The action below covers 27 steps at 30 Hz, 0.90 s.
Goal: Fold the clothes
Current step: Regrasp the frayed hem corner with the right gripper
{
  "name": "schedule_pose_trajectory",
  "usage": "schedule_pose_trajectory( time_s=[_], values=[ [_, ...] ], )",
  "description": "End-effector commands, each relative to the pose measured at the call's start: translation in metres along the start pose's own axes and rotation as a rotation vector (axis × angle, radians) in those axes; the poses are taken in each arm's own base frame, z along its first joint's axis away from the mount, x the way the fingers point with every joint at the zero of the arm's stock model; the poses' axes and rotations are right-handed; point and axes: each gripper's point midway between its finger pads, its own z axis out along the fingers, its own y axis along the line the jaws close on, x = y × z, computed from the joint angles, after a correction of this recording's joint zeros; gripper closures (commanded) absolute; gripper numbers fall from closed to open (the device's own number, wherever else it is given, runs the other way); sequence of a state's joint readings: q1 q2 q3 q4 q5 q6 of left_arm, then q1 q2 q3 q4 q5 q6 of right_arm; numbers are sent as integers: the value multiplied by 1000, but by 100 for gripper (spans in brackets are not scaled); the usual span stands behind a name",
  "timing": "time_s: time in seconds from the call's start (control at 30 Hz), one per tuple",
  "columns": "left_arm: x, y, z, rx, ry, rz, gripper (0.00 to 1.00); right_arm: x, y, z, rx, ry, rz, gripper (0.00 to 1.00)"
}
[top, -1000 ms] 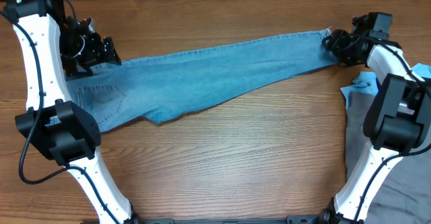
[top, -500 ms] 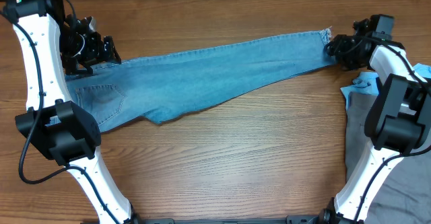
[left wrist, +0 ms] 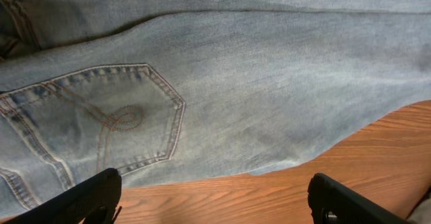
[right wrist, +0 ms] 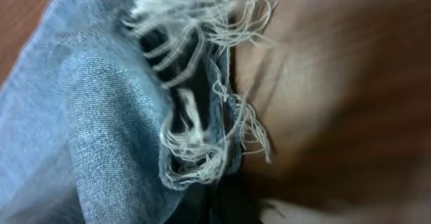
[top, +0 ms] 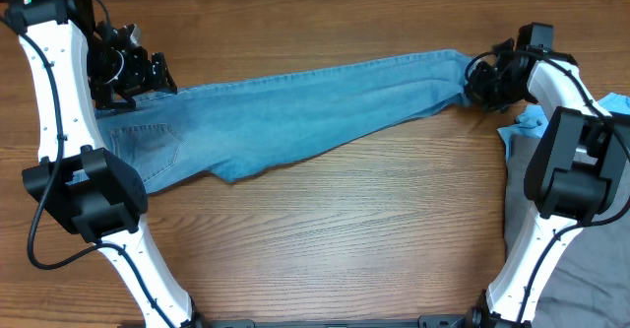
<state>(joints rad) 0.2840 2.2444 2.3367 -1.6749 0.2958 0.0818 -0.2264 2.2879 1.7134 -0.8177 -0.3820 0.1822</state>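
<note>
The light blue jeans (top: 295, 106) lie stretched across the table, waist at the left and leg ends at the right. My left gripper (top: 156, 74) hovers over the waist end, open; in the left wrist view its black fingers (left wrist: 91, 197) stand wide apart over bare wood, just short of the jeans (left wrist: 256, 76) and their stitched back pocket (left wrist: 114, 120). My right gripper (top: 476, 80) is shut on the frayed hem (right wrist: 202, 123), which bunches up between the dark jaws at the bottom of the right wrist view.
A pale-blue garment (top: 527, 123) lies by the right arm, and grey cloth (top: 581, 269) lies at the lower right corner. The wooden table (top: 345, 229) stretches in front of the jeans. The arm bases stand at the front left and front right.
My right gripper has closed on the hem and shifted slightly left, gathering the leg end. The left gripper and the waist end have not moved.
</note>
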Motion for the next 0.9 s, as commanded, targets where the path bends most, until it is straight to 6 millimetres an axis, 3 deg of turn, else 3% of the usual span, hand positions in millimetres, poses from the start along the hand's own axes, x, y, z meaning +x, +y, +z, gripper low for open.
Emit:
schedule_pose_trajectory(
  time_s=[0.0,0.23,0.27,0.3,0.33,0.37,0.43,0.6,0.67,0.73,0.87],
  values=[
    [0,5,-2,-19,2,11,9,5,-2,-21,81,-19,-13,96],
    [1,14,-2,-74,6,-38,9,-11,-23,-93,343,-183,2,96],
    [0,14,-2,-74,6,-38,9,-11,-25,-98,364,-191,4,85],
    [1,14,-2,-74,6,-38,9,-11,-28,-102,381,-194,5,53],
    [1,15,-2,-78,7,-38,9,-9,-30,-104,397,-191,8,42],
    [1,15,-2,-81,7,-38,9,-7,-31,-105,397,-184,11,40],
    [1,16,-2,-82,8,-40,9,-2,-22,-100,338,-154,-6,41],
    [1,17,-2,-93,9,-42,9,13,48,-88,-52,-66,-222,40],
    [1,18,-2,-96,10,-42,9,13,63,-87,-106,-71,-245,37],
    [1,18,-2,-96,10,-42,8,7,63,-85,-70,-97,-228,37],
    [1,18,-2,-96,10,-42,8,-15,40,-76,102,-185,-159,41]
  ],
)
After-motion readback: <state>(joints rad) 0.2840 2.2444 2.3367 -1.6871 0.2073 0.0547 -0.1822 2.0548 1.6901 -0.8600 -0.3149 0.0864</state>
